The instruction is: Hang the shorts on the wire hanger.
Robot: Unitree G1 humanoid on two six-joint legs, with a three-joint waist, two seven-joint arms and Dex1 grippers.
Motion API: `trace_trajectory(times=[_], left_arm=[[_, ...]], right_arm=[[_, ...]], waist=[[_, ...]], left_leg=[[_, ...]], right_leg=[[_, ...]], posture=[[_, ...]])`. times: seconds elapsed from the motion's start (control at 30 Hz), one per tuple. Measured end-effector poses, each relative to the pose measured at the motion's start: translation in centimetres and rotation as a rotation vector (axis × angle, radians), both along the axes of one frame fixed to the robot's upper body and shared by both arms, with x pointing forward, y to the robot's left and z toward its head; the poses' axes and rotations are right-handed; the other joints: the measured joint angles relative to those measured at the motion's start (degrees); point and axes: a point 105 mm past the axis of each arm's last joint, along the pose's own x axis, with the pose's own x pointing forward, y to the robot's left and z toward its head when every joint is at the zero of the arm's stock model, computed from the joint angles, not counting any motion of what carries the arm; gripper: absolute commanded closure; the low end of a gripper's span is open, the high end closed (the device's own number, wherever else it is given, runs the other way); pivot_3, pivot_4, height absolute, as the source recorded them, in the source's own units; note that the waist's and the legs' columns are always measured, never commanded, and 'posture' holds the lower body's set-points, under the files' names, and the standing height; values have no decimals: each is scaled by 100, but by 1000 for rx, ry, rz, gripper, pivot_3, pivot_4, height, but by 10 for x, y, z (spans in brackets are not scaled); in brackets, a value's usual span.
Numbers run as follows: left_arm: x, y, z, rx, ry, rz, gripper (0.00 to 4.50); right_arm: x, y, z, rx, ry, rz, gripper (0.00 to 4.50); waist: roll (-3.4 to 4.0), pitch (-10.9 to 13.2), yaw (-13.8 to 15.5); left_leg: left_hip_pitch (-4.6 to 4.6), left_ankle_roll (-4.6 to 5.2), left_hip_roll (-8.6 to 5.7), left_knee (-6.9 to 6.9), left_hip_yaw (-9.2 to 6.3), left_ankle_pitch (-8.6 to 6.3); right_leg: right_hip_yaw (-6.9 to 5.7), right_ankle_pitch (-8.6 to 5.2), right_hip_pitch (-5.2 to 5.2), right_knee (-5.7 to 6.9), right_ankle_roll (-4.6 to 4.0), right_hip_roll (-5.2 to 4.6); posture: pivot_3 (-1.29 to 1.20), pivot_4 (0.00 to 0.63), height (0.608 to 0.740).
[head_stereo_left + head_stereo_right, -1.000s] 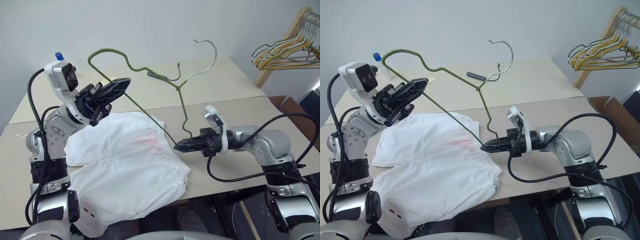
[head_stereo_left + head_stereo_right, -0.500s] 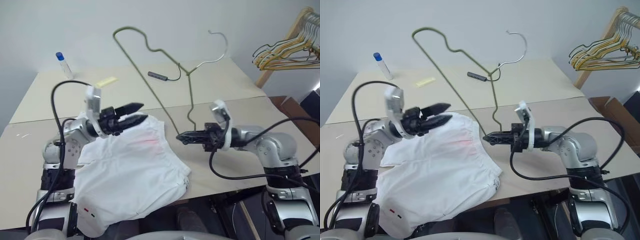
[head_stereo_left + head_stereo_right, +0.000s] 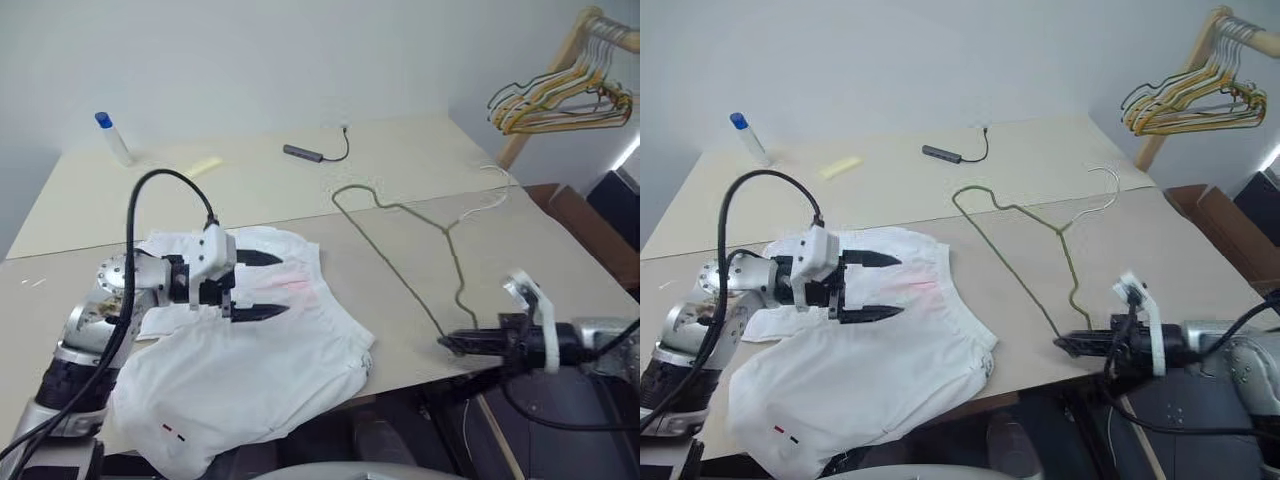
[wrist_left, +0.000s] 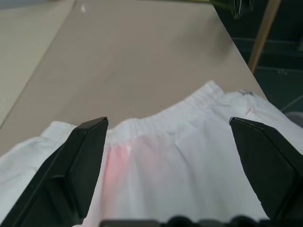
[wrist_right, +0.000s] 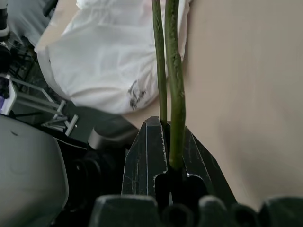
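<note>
The white shorts (image 3: 260, 350) lie spread at the table's front left, with a faint pink smudge near the elastic waistband (image 4: 180, 113). My left gripper (image 3: 282, 285) is open, low over the cloth by that smudge, fingers (image 4: 80, 165) wide apart and holding nothing. The olive-grey wire hanger (image 3: 445, 228) is held up above the table to the right of the shorts, its hook toward the far right. My right gripper (image 3: 450, 343) is shut on the wire hanger's near corner at the table's front edge. The right wrist view shows the wire (image 5: 173, 71) pinched between the jaws.
A bunch of yellow and dark hangers (image 3: 560, 95) hangs on a wooden rack at the far right. At the back of the table are a blue-capped bottle (image 3: 110, 135), a yellow slip (image 3: 205, 165) and a dark dongle with cable (image 3: 305, 153).
My left gripper let go of the hanger, opened and dropped to just above the shorts. My right gripper pulled the hanger right and down, from raised in the air to lower above the table.
</note>
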Motion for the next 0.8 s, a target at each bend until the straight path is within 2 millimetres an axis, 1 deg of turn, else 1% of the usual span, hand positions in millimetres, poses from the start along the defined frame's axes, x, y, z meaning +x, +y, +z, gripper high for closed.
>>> trace_trajectory(times=[0.07, 0.13, 0.27, 0.43, 0.6, 0.67, 0.8], left_arm=[[-7, 2, -12, 16, 44, -4, 53], [-11, 7, -19, 51, 66, 5, 53], [-15, 19, -28, 127, 67, 22, 53], [-23, 22, -31, 148, 67, 17, 53], [-28, 26, -29, 164, 57, 38, 53], [-31, 28, -30, 173, 62, 57, 53], [-36, 30, -31, 174, 69, 81, 53]], right_arm=[[-2, -7, -3, 29, 112, -5, 4500], [-6, -11, -5, 71, 244, -1, 4500], [-11, -9, -10, 118, 398, 42, 4500], [-2, -2, -16, 113, 467, 70, 4500], [7, 9, -28, 115, 520, 79, 4500], [12, 9, -33, 112, 534, 58, 4500], [17, 3, -41, 75, 553, 17, 4500]], waist=[[-5, 3, -54], [-5, 3, -84], [-3, 6, -92], [-5, 8, -34], [-1, 10, 81], [-1, 10, 147], [0, 10, 289]], left_leg=[[3, 0, -1, 0, -2, 0], [3, 1, 0, 0, -6, 0], [-4, 7, -1, 0, -4, -10], [-1, 7, -5, 3, -3, -10], [-3, 7, -2, 3, -6, -10], [-2, 7, -4, 3, -5, -10], [-2, 7, -5, 3, -4, -10]], right_leg=[[1, 1, -5, -1, 1, 1], [-1, 2, -19, -1, 1, 1], [3, -1, -26, -6, 4, -4], [4, 0, -24, -6, 11, -10], [1, 0, -29, -2, 10, -6], [3, 0, -28, -3, 10, -9], [-1, 1, -29, -1, 8, -10]], posture=[[-152, 0, 740], [-145, 0, 740], [-120, 0, 740], [-79, 0, 740], [-51, 0, 740], [-33, 0, 740], [-20, 0, 740]])
